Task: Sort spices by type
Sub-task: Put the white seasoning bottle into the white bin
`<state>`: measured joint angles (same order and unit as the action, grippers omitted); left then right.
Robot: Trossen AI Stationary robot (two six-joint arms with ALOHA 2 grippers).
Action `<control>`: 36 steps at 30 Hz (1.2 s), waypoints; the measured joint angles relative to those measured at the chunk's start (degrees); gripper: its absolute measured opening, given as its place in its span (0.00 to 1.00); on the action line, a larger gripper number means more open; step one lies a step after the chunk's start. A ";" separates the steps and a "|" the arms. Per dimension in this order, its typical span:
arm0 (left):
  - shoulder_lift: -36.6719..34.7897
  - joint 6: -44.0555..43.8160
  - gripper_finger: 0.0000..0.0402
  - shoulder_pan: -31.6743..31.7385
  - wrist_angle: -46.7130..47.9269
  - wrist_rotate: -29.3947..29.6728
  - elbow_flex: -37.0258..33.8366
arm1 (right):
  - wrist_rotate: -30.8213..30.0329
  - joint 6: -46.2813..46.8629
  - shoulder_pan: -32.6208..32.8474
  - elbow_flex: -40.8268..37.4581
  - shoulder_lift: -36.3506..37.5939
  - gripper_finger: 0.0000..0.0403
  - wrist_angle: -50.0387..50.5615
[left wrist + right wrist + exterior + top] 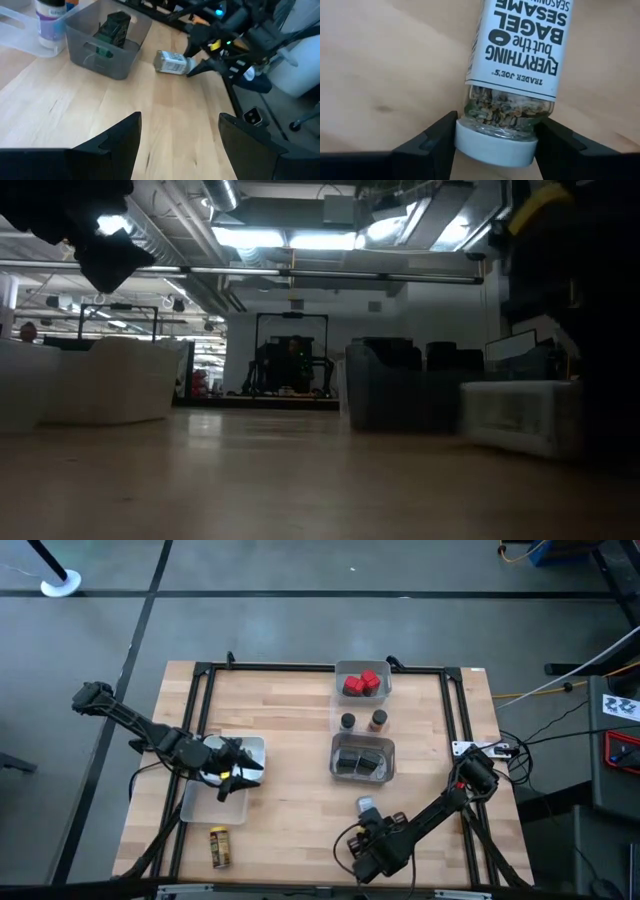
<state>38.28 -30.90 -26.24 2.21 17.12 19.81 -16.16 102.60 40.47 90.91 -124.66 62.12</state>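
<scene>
Lying half cropped: seasoning jar (512, 80)

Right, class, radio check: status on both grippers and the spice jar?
Right gripper closing on the seasoning jar's white cap, jar lying on the table. Left gripper open, empty, over the clear tray. Nothing blocking.

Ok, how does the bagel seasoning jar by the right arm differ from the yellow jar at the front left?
The bagel seasoning jar is clear with a white label; the yellow jar is yellow with a dark end. The right gripper is at the seasoning jar's cap; the yellow jar lies alone, the left gripper open over a tray. Both lie sideways on bare table.
</scene>
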 joint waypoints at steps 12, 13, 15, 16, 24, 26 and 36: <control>15.52 7.90 0.62 -2.80 -20.38 -0.72 0.00 | -2.80 -23.07 -3.13 0.00 -0.31 0.53 -28.82; 17.33 8.92 0.62 -3.35 -23.06 -1.03 0.00 | -2.84 -25.07 -3.57 0.00 -0.31 0.53 -30.81; 20.72 9.65 0.62 -4.30 -28.08 -1.93 0.00 | -3.06 -28.53 -4.57 0.00 -0.31 0.53 -34.45; 22.32 9.90 0.62 -4.75 -30.31 -2.37 0.00 | -3.20 -30.20 -5.01 0.00 -0.31 0.53 -36.07; 29.71 14.34 0.62 -8.30 -38.41 -4.31 0.00 | -3.12 -36.91 -9.02 0.00 -0.31 0.53 -47.37; 29.89 18.51 0.62 -9.76 -38.89 -4.31 0.04 | -2.22 -36.92 -10.13 0.00 -0.31 0.53 -49.40; 29.86 34.24 0.62 -14.05 -38.92 0.92 3.48 | 14.45 -30.87 -15.91 0.00 -0.26 0.55 -57.70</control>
<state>68.14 3.34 -40.29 -36.71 18.04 23.29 -1.71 71.72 24.56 90.91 -124.92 4.43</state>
